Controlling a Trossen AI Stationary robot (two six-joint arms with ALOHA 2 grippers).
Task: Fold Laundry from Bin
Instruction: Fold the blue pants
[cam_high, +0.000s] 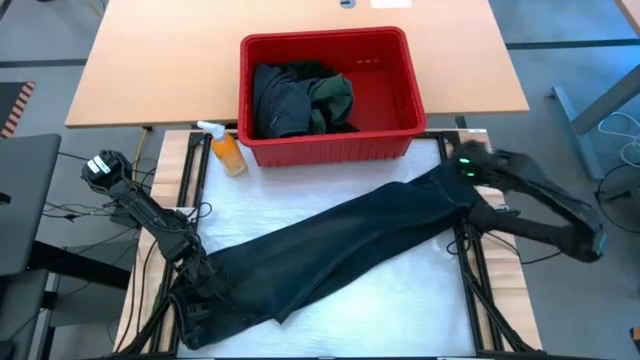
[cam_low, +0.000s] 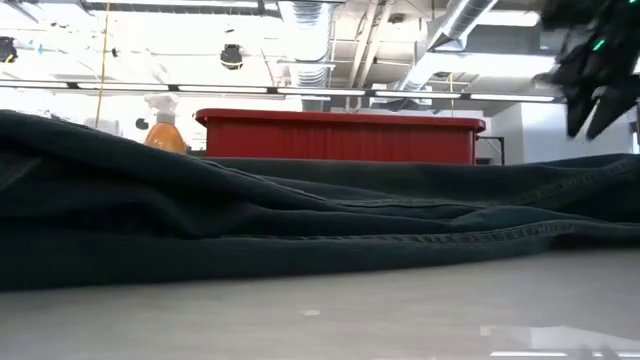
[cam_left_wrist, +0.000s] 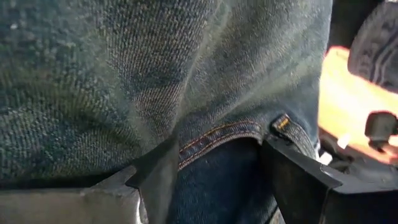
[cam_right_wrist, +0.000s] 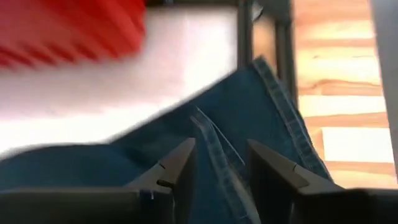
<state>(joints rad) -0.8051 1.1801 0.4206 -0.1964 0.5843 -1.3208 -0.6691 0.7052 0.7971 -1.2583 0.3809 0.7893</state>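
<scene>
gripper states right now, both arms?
Left end effector: open at the jeans' near-left end.
Right end effector: open, hovering above the jeans' far-right end, holding nothing.

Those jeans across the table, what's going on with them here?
A pair of dark jeans lies stretched diagonally across the white table top. The left gripper sits at their near-left end with denim between its fingers. The right gripper hovers open above the far-right end, holding nothing. More laundry is piled in the red bin behind, with an orange spray bottle beside it. No fold made yet.
</scene>
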